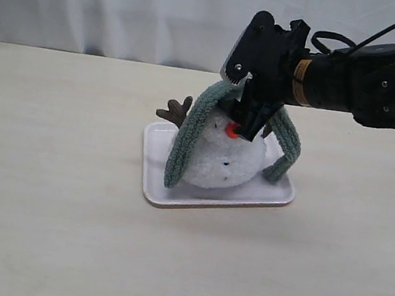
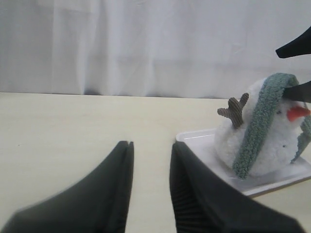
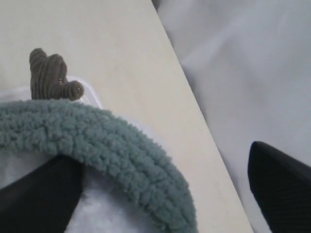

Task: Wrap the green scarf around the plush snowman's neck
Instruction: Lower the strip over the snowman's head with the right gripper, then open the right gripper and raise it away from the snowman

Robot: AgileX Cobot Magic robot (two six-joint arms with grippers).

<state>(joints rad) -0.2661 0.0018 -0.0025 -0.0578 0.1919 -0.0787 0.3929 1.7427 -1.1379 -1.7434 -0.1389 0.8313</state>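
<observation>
Two right fingers [image 3: 277, 179] spread wide, green scarf [image 3: 107, 141] lying against one; left fingers [image 2: 204, 194] narrowly apart.

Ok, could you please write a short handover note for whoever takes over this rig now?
Left end effector: open, empty, well above the table, away from the job.
Right end effector: open wide, above the fluffy white plush snowman, one finger against the fuzzy sage-green knitted scarf.
Scarf: draped over the snowman's head, ends hanging down both sides to the flat white tray.
Done: scarf laid over. Left: settle it at the neck and wrap the ends around.
</observation>
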